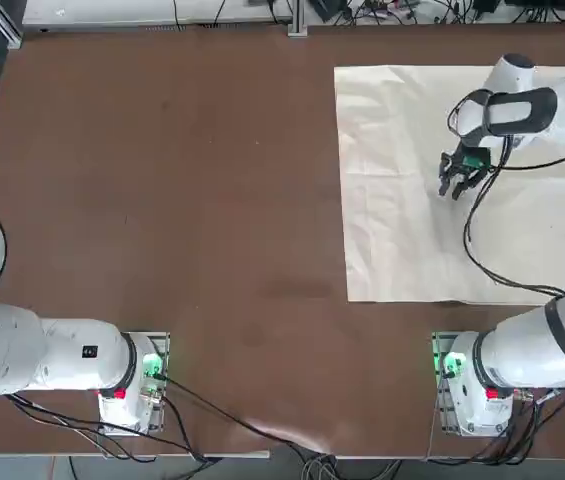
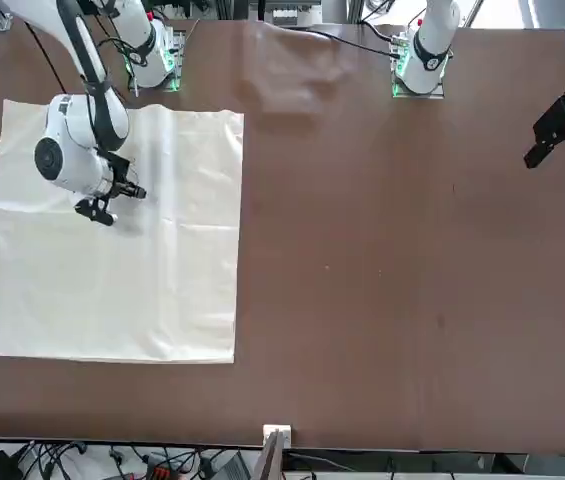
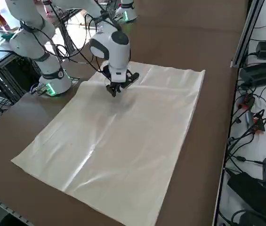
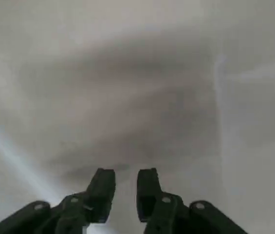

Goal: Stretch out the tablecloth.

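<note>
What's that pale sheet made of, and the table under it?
The tablecloth looks like thin cream fabric or coated cloth: it lies flat with fold creases and a slight sheen. The table looks like a matte brown board, plain and even. The right gripper hovers over the sheet, its jaws slightly apart and empty.

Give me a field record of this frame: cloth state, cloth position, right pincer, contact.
cloth state: tablecloth lies flat, rectangular, faint creases
cloth position: on the robot's right half of the brown table, far edge near the table's far side
right pincer: right pincer over the cloth's far part, pointing down, fingers slightly apart, nothing held
contact: none, the tips are just above the cloth
</note>
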Controlling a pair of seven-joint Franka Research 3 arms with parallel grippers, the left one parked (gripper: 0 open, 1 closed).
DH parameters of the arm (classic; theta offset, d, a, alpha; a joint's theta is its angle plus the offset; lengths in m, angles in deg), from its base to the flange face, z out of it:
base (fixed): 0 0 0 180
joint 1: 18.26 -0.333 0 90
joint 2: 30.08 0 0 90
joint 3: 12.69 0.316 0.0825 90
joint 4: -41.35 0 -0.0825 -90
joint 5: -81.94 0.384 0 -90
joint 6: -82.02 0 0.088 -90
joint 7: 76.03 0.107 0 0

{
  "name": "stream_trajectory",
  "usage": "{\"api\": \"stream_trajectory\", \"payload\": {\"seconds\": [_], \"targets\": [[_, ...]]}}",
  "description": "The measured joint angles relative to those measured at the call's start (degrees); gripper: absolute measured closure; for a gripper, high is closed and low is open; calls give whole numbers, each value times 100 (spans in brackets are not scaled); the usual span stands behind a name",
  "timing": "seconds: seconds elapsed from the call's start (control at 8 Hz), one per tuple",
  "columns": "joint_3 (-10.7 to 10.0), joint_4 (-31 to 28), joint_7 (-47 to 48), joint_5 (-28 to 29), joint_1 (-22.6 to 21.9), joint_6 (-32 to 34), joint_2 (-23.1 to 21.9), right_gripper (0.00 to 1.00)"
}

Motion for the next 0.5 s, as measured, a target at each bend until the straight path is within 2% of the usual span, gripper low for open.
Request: {"api": "stream_trajectory", "payload": {"seconds": [0.12, 0.5], "targets": [[0, -59, -24, 0, 42, 10, 21, 92], [56, -121, -27, 2, 33, 4, 246, 93]]}}
